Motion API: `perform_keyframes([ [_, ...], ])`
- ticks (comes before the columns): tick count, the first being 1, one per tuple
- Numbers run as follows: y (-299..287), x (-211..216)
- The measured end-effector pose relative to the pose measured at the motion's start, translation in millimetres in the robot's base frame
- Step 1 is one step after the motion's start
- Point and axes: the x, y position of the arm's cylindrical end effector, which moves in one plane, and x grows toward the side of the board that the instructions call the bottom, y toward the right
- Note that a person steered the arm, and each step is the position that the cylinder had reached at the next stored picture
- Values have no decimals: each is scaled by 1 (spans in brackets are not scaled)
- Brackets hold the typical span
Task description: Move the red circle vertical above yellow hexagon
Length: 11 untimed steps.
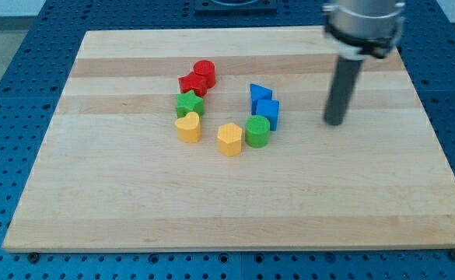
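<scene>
The red circle [204, 72] stands near the board's upper middle, touching a red star-like block [190, 83] at its lower left. The yellow hexagon [229, 139] sits lower, right of centre, touching a green cylinder [257, 131] on its right. My tip [334, 121] rests on the board far to the view's right of all blocks, about level with the blue cube [267, 111]. It touches no block.
A green star [189, 103] and a yellow heart [188, 127] lie below the red pair. A blue triangle-like block [259, 94] sits just above the blue cube. The wooden board [118, 202] lies on a blue perforated table [9, 93].
</scene>
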Motion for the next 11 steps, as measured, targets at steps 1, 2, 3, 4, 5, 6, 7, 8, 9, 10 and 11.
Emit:
perform_keyframes([
  [1, 56, -41],
  [2, 62, -119],
  [3, 5, -159],
  [4, -73, -167],
  [5, -151, -167],
  [6, -228, -167],
  [7, -301, -155],
  [8, -348, -126],
  [9, -359, -109],
  [10, -351, -109],
  [11, -332, -115],
])
